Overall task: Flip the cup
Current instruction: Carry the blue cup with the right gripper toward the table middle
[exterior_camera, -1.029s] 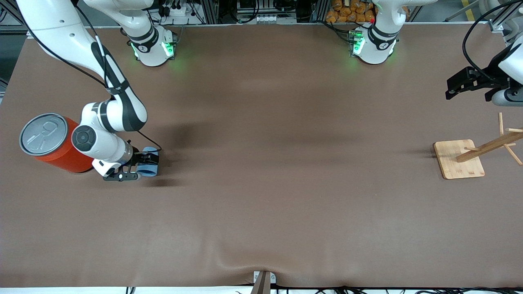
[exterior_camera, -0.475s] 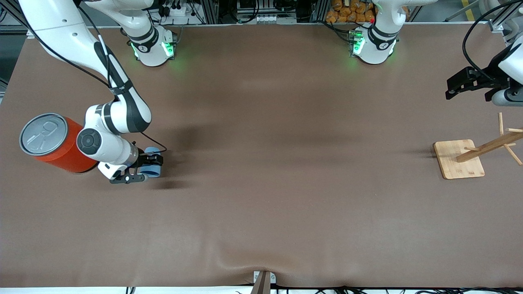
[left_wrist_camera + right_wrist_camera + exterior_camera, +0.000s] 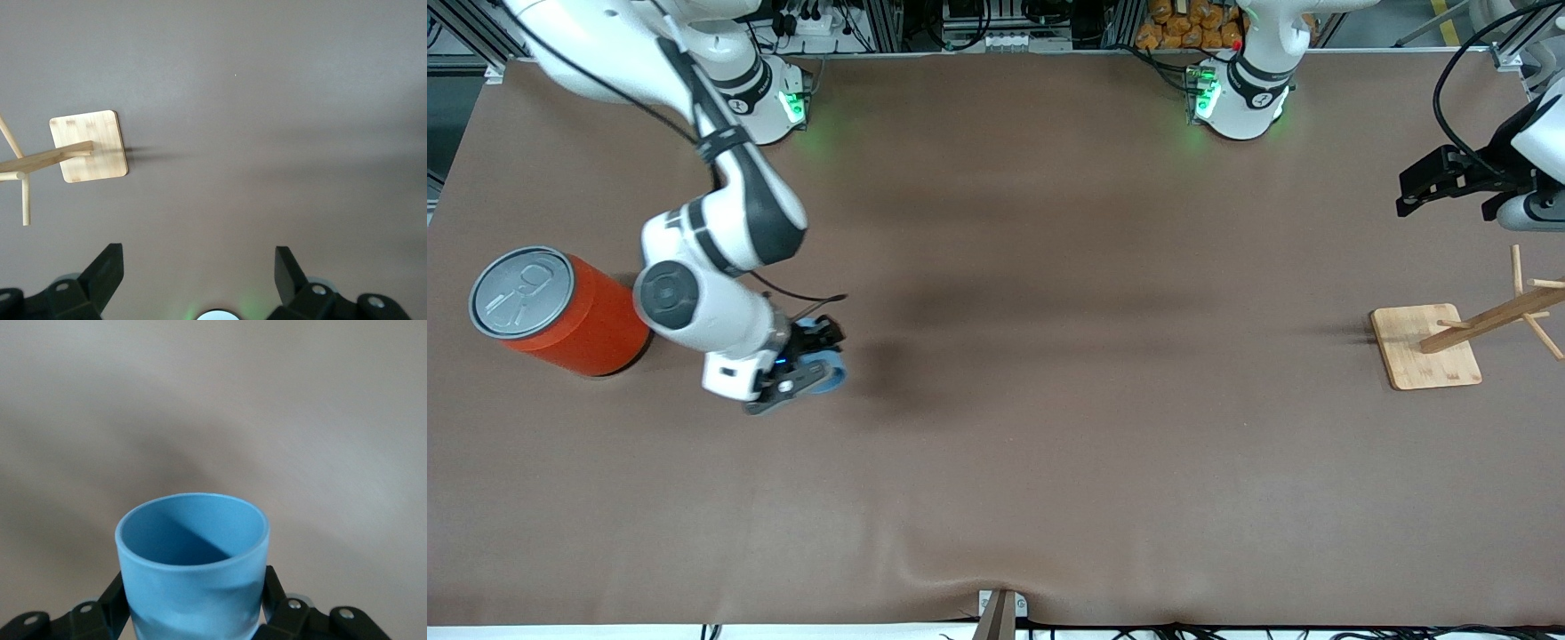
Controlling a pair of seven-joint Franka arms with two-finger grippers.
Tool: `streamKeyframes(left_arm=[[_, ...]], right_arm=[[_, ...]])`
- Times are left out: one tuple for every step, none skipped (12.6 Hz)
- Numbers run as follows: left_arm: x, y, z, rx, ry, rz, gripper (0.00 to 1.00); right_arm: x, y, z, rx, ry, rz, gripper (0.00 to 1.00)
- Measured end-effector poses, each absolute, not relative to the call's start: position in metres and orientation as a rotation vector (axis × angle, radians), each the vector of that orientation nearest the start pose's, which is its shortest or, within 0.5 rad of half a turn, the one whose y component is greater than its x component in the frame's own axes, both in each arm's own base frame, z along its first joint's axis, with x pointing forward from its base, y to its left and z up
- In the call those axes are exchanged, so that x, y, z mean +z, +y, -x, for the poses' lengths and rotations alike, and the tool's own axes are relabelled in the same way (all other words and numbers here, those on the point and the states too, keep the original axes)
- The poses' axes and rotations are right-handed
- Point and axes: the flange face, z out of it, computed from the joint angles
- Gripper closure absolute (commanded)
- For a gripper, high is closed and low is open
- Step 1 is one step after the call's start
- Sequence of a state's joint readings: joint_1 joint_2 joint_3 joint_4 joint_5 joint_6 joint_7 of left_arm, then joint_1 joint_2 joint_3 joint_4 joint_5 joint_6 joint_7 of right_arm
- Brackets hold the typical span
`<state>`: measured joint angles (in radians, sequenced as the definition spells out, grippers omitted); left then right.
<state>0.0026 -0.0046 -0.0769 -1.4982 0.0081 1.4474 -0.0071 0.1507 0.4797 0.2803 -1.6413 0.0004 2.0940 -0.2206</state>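
Observation:
My right gripper is shut on the small light-blue cup and holds it up over the brown table, beside the orange can. In the right wrist view the cup sits between the two black fingers, its open mouth and darker blue inside facing toward the wrist. My left gripper is open and empty, waiting above the left arm's end of the table. In the left wrist view its two black fingers stand wide apart with nothing between them.
A large orange-red can with a grey pull-tab lid stands at the right arm's end of the table. A wooden peg stand on a square base stands at the left arm's end; it also shows in the left wrist view.
My right gripper has lifted the cup off the table and carried it away from the orange can toward the table's middle, tilting it. The left arm has not moved.

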Motion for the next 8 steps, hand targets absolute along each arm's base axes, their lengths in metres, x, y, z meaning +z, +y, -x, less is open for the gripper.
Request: streamKeyframes(left_arm=[[0.65, -0.039, -0.539, 0.072, 0.104, 3.129, 0.0], [0.65, -0.039, -0.539, 0.072, 0.104, 3.129, 0.0], [0.65, -0.039, -0.539, 0.072, 0.103, 3.129, 0.0], [0.65, -0.039, -0.539, 0.072, 0.104, 3.129, 0.0], [0.65, -0.039, -0.539, 0.072, 0.104, 3.129, 0.0], [0.65, -0.039, -0.539, 0.072, 0.104, 3.129, 0.0], [0.65, -0.039, -0.539, 0.072, 0.104, 3.129, 0.0], [0.65, -0.039, -0.539, 0.072, 0.104, 3.129, 0.0]], right_arm=[[0.351, 0.297, -0.62, -0.003, -1.042, 2.829, 1.0], [0.352, 0.331, -0.618, -0.038, -1.163, 2.802, 1.0], [0.349, 0.357, -0.615, -0.063, -1.278, 2.774, 1.0], [0.345, 0.381, -0.61, -0.096, -1.387, 2.727, 1.0], [0.343, 0.406, -0.605, -0.155, -1.504, 2.661, 1.0], [0.342, 0.429, -0.596, -0.203, -1.628, 2.593, 1.0], [0.343, 0.452, -0.585, -0.232, -1.751, 2.53, 1.0], [0.344, 0.476, -0.572, -0.252, -1.865, 2.471, 1.0]])
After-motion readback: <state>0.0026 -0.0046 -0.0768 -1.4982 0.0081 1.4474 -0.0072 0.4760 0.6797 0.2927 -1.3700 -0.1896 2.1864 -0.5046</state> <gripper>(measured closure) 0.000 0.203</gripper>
